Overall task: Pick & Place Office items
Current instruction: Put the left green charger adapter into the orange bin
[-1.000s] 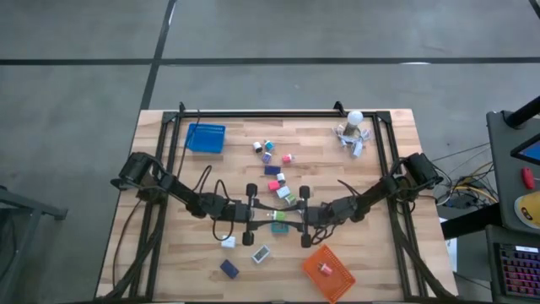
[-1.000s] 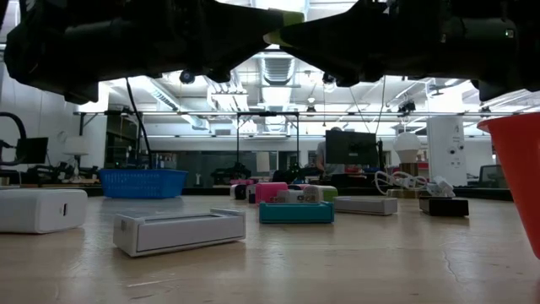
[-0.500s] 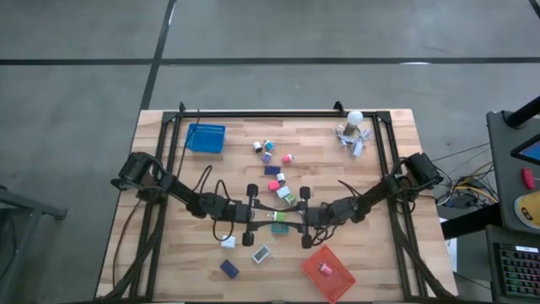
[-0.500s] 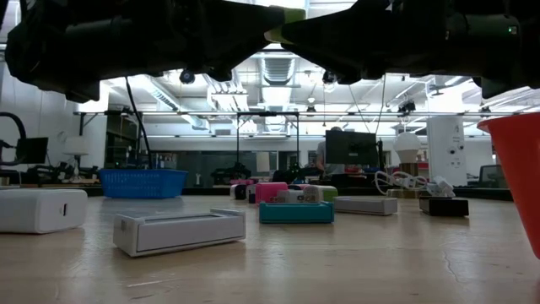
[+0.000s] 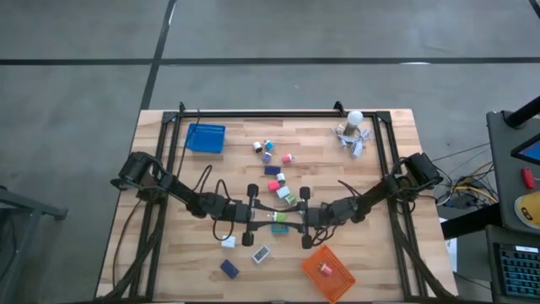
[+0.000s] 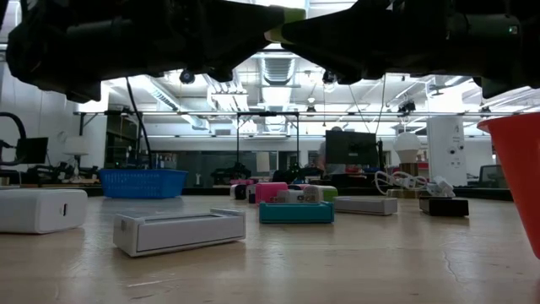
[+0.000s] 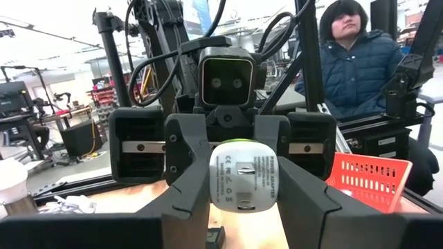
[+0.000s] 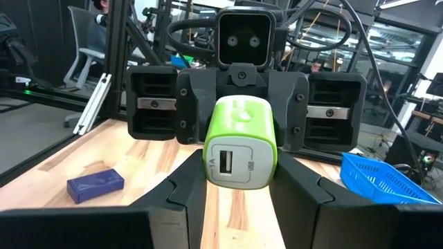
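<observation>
A green and white power adapter (image 5: 277, 216) hangs above the table's middle between both grippers. My left gripper (image 5: 263, 216) comes from the left and my right gripper (image 5: 291, 217) from the right, each shut on it. The left wrist view shows its white labelled face (image 7: 242, 176); the right wrist view shows its green USB end (image 8: 241, 155). Other office items lie on the wood: a teal box (image 5: 278, 228) under the adapter, a white box (image 5: 229, 242), a grey-white box (image 5: 261, 253), a dark blue box (image 5: 229, 268), and several small pieces (image 5: 272, 165) farther back. My left gripper pinches the adapter between its two fingers (image 7: 197, 214) by the sides of the white end (image 7: 216, 194), level, from the table's left. The adapter is lifted clear of the table. My right gripper pinches the sides of the green end (image 8: 211, 173) between its two fingers (image 8: 183, 190), level, from the table's right. The adapter lies level between the two grippers.
A blue mesh basket (image 5: 205, 138) stands at the far left. An orange basket (image 5: 337, 283) at the near right holds a pink piece. A white ball-topped clip cluster (image 5: 353, 133) sits far right. A person in a blue jacket (image 7: 360, 62) sits beyond the table.
</observation>
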Motion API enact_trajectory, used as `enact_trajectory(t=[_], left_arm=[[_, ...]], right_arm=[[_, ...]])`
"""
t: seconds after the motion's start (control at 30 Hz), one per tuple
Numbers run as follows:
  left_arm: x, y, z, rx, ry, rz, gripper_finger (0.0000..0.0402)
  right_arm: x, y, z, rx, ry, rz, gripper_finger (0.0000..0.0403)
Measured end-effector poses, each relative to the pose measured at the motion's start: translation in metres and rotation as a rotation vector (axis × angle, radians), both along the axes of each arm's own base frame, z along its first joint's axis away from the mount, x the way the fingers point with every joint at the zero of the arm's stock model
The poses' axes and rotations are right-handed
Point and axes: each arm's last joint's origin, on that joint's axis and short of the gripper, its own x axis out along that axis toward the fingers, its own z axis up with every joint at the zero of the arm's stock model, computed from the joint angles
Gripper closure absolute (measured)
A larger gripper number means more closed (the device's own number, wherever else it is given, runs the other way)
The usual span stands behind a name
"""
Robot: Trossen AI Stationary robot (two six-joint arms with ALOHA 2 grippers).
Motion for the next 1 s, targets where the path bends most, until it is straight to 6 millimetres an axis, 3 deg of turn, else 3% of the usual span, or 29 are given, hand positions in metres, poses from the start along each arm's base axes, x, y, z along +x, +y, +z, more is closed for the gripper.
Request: enact_trajectory(t=[0.2, 0.43, 0.53, 0.77, 1.0], left_arm=[[-0.003, -0.004, 0.001, 0.006, 0.0, -0.022, 0.027], [-0.01, -0.012, 0.01, 0.001, -0.01, -0.089, 0.009], [-0.014, -0.012, 0.013, 0.002, -0.005, -0.096, 0.0044], [-0.033, -0.009, 0.019, -0.001, 0.057, -0.099, 0.0033], [-0.059, 0.003, 0.009, -0.035, 0.146, -0.039, 0.0033]], right_arm=[[0.0, 0.0, 0.0, 0.001, -0.001, -0.003, 0.0283], [0.0, 0.001, 0.001, 0.003, -0.005, 0.008, 0.0283], [0.0, 0.001, 0.001, 0.003, -0.004, 0.0, 0.0283], [-0.003, 0.006, -0.005, 0.023, 0.046, -0.002, 0.0283], [-0.016, 0.025, -0.004, 0.024, 0.156, -0.011, 0.0283]])
